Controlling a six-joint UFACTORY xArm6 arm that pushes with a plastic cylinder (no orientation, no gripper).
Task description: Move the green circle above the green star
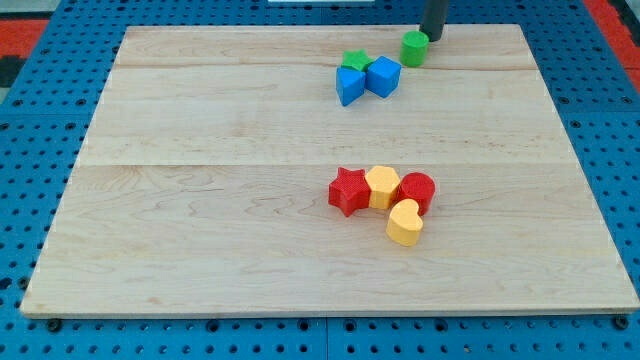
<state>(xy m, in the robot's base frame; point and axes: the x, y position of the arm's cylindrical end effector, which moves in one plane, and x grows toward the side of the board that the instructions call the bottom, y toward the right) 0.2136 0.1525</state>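
The green circle [414, 47] stands near the view's top edge of the wooden board [200, 200], right of centre. The green star [354, 60] lies to its left, partly hidden behind two blue blocks. My tip [431, 38] comes down from the view's top and stands just right of the green circle, touching or nearly touching its upper right side.
A blue cube [383, 76] and a second blue block [349, 85] sit against the green star's lower side. Lower down, a red star [347, 191], a yellow hexagon [381, 186], a red circle [416, 191] and a yellow heart [404, 223] cluster together.
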